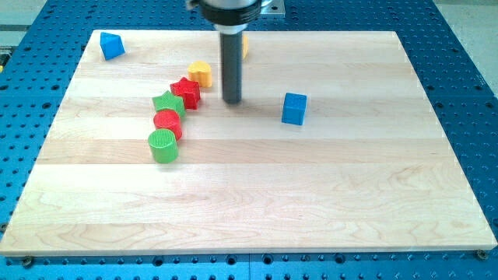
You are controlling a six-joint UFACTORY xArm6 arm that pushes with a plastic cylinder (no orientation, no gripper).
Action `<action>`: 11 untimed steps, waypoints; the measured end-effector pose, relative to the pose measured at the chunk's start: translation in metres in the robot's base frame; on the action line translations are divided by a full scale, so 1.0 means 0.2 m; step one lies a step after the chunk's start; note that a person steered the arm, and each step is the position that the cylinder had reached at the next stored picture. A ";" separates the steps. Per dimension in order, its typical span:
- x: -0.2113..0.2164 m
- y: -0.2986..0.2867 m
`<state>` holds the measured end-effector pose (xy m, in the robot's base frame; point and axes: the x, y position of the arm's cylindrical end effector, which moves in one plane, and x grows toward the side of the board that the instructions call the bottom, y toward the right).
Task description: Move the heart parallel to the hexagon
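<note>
The yellow heart (201, 73) lies at the upper middle of the wooden board (311, 194). Another yellow block (245, 47), mostly hidden behind the rod, sits near the board's top edge; its shape cannot be made out. My tip (232, 102) rests on the board just right of the yellow heart and the red star (186, 92), apart from both.
A green star (167, 103), a red cylinder (167, 122) and a green cylinder (163, 145) run in a touching chain down-left from the red star. A blue cube (294, 108) stands right of my tip. A blue block (112, 45) sits at the top left corner.
</note>
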<state>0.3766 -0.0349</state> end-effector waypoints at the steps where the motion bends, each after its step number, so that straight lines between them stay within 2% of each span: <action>1: -0.17 -0.18; 2: -0.16 -0.47; 3: -0.33 -0.56; 4: -0.38 -0.31; 5: -0.36 0.14; 6: -0.24 -0.05; 7: -0.09 0.09; 9: -0.39 0.58; 11: -0.42 0.53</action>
